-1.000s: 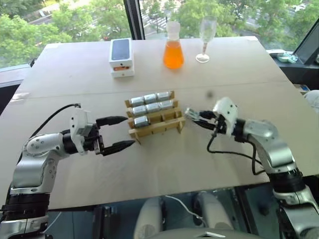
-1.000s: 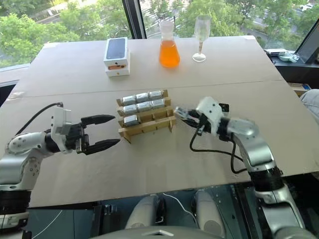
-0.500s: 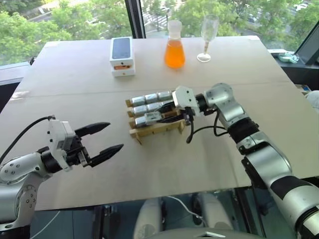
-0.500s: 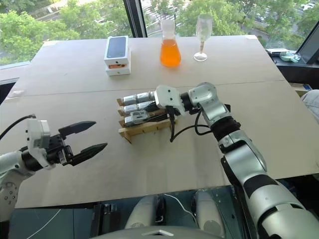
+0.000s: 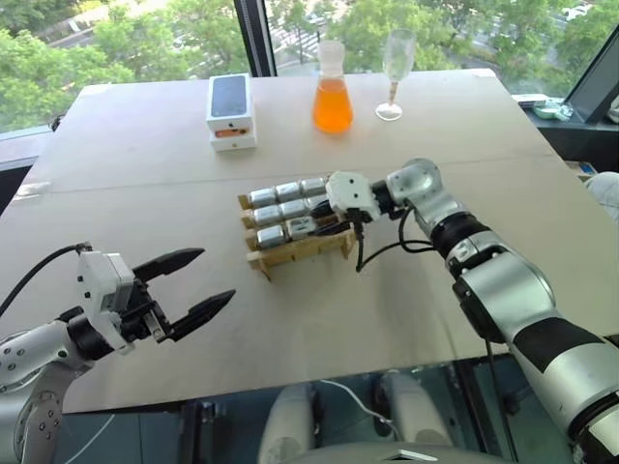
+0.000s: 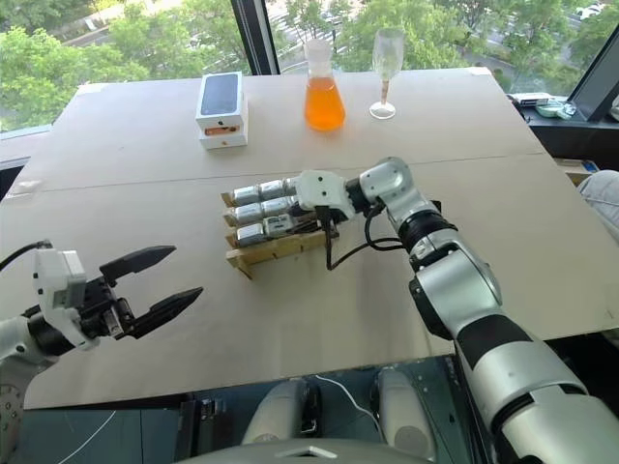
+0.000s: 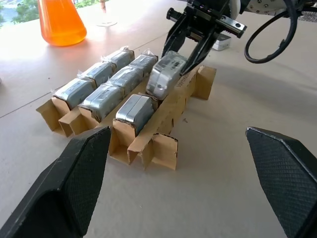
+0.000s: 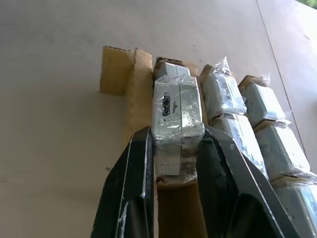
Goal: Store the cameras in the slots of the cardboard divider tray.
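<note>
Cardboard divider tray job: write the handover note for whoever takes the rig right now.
Right gripper: shut on a wrapped camera, poised over the third row of the cardboard divider tray, beside the one already there.
Left gripper: open, empty, off to the tray's left.
Done: seven cameras sit in slots, three in each of the two far rows, one in the third.
Left: seat the held camera and release; the near row's last slot is still unfilled.

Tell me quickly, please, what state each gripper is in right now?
Left gripper: open, holding nothing.
Right gripper: shut on a camera over the cardboard divider tray.
</note>
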`<state>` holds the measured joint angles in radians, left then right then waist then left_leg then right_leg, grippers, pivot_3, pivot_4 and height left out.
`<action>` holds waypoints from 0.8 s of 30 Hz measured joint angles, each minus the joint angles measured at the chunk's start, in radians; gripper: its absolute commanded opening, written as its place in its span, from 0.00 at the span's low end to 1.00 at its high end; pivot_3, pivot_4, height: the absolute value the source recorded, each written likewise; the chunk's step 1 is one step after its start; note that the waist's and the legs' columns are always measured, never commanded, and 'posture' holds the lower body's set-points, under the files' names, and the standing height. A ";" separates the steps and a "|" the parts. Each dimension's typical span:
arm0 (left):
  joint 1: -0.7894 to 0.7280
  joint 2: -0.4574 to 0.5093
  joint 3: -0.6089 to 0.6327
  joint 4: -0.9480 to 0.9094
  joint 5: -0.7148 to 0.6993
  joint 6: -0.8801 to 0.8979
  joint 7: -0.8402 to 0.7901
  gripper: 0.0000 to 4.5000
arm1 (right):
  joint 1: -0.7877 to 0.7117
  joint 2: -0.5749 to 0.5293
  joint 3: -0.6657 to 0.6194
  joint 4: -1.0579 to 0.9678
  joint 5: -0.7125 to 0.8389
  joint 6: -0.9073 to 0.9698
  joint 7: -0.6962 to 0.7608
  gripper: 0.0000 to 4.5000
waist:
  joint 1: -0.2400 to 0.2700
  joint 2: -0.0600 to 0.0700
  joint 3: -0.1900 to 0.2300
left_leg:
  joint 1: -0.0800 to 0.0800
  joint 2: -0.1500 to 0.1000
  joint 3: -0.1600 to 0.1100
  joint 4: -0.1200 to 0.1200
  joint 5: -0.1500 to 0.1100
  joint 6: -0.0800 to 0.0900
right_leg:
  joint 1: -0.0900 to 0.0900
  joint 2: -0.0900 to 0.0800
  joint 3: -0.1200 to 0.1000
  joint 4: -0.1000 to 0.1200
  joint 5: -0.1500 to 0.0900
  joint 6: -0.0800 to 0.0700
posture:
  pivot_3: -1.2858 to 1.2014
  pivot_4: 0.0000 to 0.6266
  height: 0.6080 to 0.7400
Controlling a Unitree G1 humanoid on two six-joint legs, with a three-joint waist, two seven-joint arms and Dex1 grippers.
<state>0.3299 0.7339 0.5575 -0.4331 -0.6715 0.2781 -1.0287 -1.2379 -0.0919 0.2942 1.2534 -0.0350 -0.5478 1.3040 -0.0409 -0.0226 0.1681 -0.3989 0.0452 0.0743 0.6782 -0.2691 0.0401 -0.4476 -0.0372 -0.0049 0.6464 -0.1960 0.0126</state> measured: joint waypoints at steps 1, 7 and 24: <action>0.000 0.000 0.000 0.000 0.000 0.000 0.000 1.00 | 0.000 0.004 0.000 0.006 -0.010 -0.003 -0.010 0.15 | 0.000 0.000 0.000 | 0.000 0.000 0.000 0.000 0.000 0.000 | 0.000 0.000 0.000 0.000 0.000 0.000 | 0.52 0.24 1.00; -0.011 0.001 0.001 0.000 0.000 0.000 -0.001 1.00 | 0.000 0.017 -0.010 0.023 -0.044 -0.011 -0.028 0.15 | -0.001 0.000 0.000 | 0.000 0.000 0.000 0.000 0.000 0.000 | 0.000 0.000 0.000 0.000 0.000 0.000 | 0.52 0.24 1.00; -0.129 0.022 -0.064 0.045 0.001 0.001 -0.043 1.00 | 0.010 -0.049 -0.202 -0.132 0.089 0.166 0.073 0.99 | 0.003 0.001 0.001 | -0.001 -0.001 0.000 0.000 0.000 0.000 | 0.000 0.001 0.000 0.000 0.000 0.000 | 0.52 0.24 1.00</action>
<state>0.2010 0.7557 0.4935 -0.3880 -0.6708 0.2791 -1.0719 -1.2279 -0.1405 0.0921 1.1216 0.0544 -0.3819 1.3770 -0.0374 -0.0212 0.1690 -0.3995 0.0442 0.0743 0.6782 -0.2692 0.0403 -0.4475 -0.0363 -0.0050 0.6462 -0.1958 0.0128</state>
